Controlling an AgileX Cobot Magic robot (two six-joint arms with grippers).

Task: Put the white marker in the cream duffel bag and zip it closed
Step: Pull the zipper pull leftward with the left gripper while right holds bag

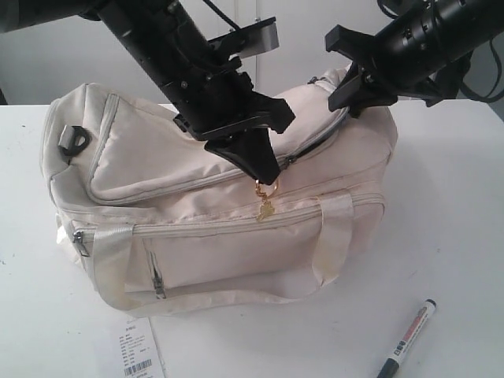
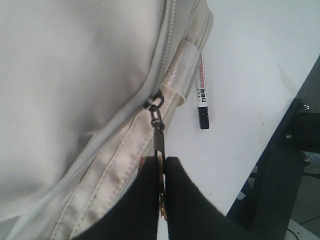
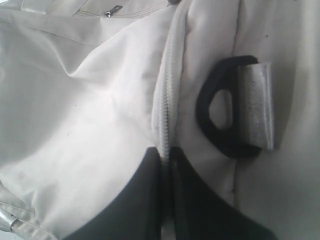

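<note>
The cream duffel bag [image 1: 197, 197] lies on the white table, its top zip running along the upper side. My left gripper [image 1: 268, 178] reaches down at the bag's middle and is shut on the gold ring zip pull [image 2: 161, 172], which hangs from the zip slider [image 2: 154, 103]. A narrow dark gap shows along the zip from the slider toward the bag's right end. At that right end my right gripper [image 1: 346, 88] is shut on the bag's zip tape [image 3: 167, 100], beside a black buckle [image 3: 216, 131]. The white marker [image 1: 408, 339] lies on the table in front of the bag, also visible as the marker [image 2: 201, 95].
A printed paper tag [image 1: 138, 353] lies on the table at the bag's front left. The bag's webbing handles [image 1: 335, 236] hang down its front. The table edge and dark robot frame [image 2: 295, 150] are close by in the left wrist view.
</note>
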